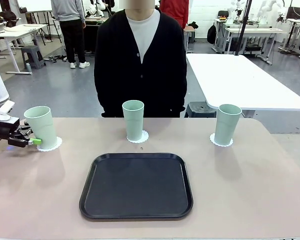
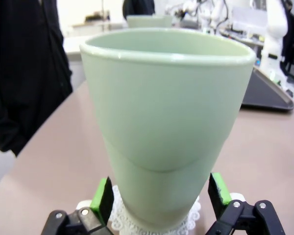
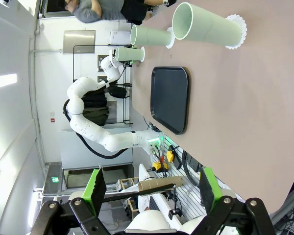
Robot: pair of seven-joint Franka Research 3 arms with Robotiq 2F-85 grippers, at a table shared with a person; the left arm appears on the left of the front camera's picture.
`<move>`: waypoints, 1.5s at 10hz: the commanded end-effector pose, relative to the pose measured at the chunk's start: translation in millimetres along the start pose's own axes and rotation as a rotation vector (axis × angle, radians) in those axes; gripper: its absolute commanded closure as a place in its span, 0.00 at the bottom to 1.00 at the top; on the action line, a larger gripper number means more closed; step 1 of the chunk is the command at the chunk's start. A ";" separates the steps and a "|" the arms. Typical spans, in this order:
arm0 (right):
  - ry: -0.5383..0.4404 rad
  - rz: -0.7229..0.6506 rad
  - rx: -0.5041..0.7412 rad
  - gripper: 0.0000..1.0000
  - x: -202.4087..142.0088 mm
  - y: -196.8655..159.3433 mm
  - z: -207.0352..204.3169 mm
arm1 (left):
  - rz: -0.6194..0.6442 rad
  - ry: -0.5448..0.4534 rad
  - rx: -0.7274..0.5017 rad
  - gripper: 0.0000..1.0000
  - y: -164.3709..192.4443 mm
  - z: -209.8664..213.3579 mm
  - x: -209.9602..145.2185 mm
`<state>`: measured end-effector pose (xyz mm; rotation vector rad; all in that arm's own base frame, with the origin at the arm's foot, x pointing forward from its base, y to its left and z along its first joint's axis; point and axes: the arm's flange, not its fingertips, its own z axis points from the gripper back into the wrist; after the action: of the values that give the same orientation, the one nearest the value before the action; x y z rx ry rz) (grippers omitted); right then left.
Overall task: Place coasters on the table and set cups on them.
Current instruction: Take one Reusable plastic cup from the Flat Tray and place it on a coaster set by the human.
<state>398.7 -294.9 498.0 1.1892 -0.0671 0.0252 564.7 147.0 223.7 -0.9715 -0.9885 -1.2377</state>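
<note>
Standing on the table (image 1: 270, 200), three cups each sat upright on a coaster: the left cup (image 1: 41, 127) near the left edge on its coaster (image 1: 53, 146), the middle cup (image 1: 134, 120) on its coaster (image 1: 141, 138) toward the far edge, the right cup (image 1: 226, 124) on its coaster (image 1: 215, 140) toward the far right. A black tray (image 1: 136, 185) lay toward the near edge, bare inside, apart from all three.

The front view put the left gripper (image 1: 36, 141) at the left cup's base but left its jaws hard to read. The left wrist view settled that: the gripper (image 2: 161, 196) stood spread, one green pad (image 2: 104, 197) on each side of the cup (image 2: 166, 122) near its foot, narrow gaps showing, so it flanked the cup rather than pinched it. That view also showed the coaster's (image 2: 191, 218) scalloped lace edge under the cup.

The right wrist view, rolled sideways, showed the right gripper (image 3: 152, 188) spread wide and holding nothing, well off the table, with the cups in a row beyond.

The cups were pale mint green, tapered and handleless, with a faint ridge round the body. A person (image 1: 140, 60) in black stood at the far edge.
</note>
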 end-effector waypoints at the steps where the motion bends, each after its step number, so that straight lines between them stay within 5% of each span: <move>1: -0.001 -0.002 0.009 0.00 0.1 1.9 0.0 | -0.004 0.072 0.002 0.00 -1.0 9.4 8.6; 5: -0.001 -0.002 0.009 0.00 0.1 1.9 0.0 | -0.034 0.263 0.116 0.00 -21.2 68.5 45.3; 8: -0.001 -0.002 0.009 0.00 0.1 1.9 0.0 | -0.059 0.542 0.226 0.00 -74.7 114.0 119.5; 10: -0.001 -0.002 0.009 0.00 0.1 1.9 0.0 | -0.053 0.701 0.296 0.00 -129.6 96.3 185.2; 12: -0.001 -0.002 0.009 0.00 0.1 1.9 0.0 | 0.140 0.819 0.350 0.00 -179.2 68.5 243.4; 15: -0.001 -0.002 0.009 0.00 0.1 1.9 0.0 | 0.375 0.965 0.437 0.00 -190.0 33.9 281.1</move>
<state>398.8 -294.7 498.0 1.1895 -0.0670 0.0257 386.8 99.1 511.2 -0.0919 -0.3300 -1.0175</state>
